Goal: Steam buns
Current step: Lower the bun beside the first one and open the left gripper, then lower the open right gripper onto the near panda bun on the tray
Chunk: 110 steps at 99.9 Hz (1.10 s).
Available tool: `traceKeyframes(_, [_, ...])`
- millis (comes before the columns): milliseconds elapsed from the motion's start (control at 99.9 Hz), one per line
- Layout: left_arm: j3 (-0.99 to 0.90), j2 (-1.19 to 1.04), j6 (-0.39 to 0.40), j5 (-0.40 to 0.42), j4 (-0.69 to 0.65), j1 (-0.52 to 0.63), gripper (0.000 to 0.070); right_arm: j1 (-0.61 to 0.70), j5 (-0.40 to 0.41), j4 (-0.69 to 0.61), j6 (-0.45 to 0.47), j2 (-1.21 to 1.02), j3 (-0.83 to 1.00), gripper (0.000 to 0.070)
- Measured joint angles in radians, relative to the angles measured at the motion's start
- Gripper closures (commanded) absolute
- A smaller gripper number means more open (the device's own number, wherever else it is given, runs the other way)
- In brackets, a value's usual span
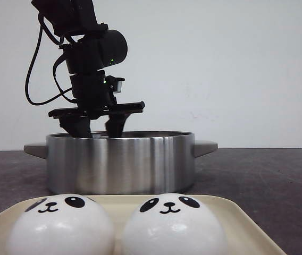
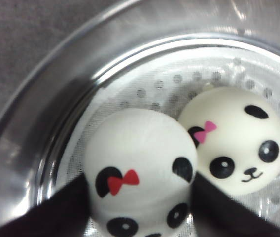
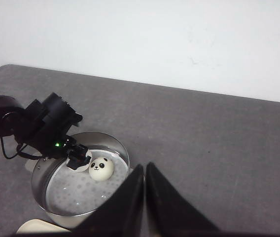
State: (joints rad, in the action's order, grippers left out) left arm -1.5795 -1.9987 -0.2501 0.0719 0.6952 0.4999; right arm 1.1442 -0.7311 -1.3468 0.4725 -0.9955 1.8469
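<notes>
Two white panda-faced buns [image 1: 60,223] [image 1: 172,223] sit side by side on a cream tray [image 1: 241,218] at the front. Behind them stands a steel pot [image 1: 122,162] with side handles. My left gripper [image 1: 99,130] reaches down into it. In the left wrist view its fingers [image 2: 66,207] press both sides of a red-bow bun [image 2: 140,153] resting on the pot's perforated plate [image 2: 169,84]. A pink-bow bun [image 2: 238,143] lies touching it. My right gripper [image 3: 145,170] hangs high over the table, shut and empty, beside the pot [image 3: 57,218].
Grey tabletop surrounds the pot, with a white wall behind. The left arm's cable loops out to the left above the pot. A corner of the tray [image 3: 34,228] shows by the pot in the right wrist view.
</notes>
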Motion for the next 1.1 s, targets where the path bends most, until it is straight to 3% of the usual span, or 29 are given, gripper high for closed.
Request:
traceKeyframes(70, [0.0,0.0,0.0,0.0,0.0,0.0,0.0172,0.0,0.0,0.0,0.001,0.0,0.0,0.07])
traceKeyframes(210, [0.0,0.0,0.0,0.0,0.0,0.0,0.0166,0.0,-0.002,0.0,0.004,0.0,0.0,0.07])
traceKeyframes(340, [-0.006,0.0,0.0,0.0,0.006,0.0,0.0034,0.0,-0.009,0.0,0.004,0.0,0.0,0.07])
traceKeyframes(541, [-0.089,0.0,0.0,0.0,0.087,0.002,0.0034,0.0,-0.019,-0.001,0.005,0.0,-0.005,0.07])
traceKeyframes(761, [-0.096,0.171,-0.004,0.013,0.054,0.03,0.0034,0.0,0.03,0.0,0.027,-0.001,-0.14,0.0699])
traceKeyframes(881, [-0.101,0.356,-0.01,0.065,0.03,0.066,0.0034,-0.001,0.1,0.019,0.055,-0.009,-0.28,0.0699])
traceKeyframes(1102, [-0.104,0.633,-0.009,0.092,0.045,0.101,0.0034,-0.029,0.345,0.259,0.144,-0.046,-0.601,0.0699])
